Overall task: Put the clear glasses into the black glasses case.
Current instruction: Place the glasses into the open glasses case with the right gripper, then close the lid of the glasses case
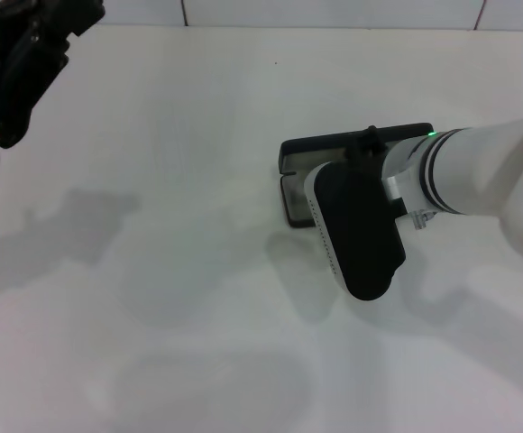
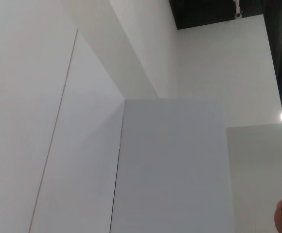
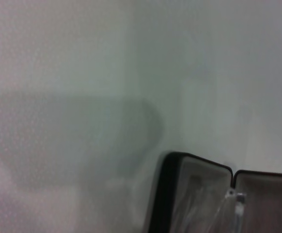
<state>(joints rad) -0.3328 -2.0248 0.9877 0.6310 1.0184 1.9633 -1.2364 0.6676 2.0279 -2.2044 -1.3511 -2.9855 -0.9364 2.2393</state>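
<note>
1. hovering over the open black glasses case (image 1: 294,152), the right gripper (image 1: 404,206) hides most of it; whether its fingers are spread or closed cannot be told.
2. clear glasses (image 3: 231,208): one clear arm shows above the grey lining, right under the tool.
3. case's long axis runs left-right.
4. left gripper (image 1: 13,54): parked far left, well apart; finger state unclear.

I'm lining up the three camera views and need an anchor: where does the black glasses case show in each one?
Head view: the black glasses case lies open right of centre, mostly hidden beneath the right arm.
Left wrist view: not in it; only walls.
Right wrist view: the case's open halves sit at the lower edge.
Shared landmark: the white table, seen in the head and right wrist views.
</note>
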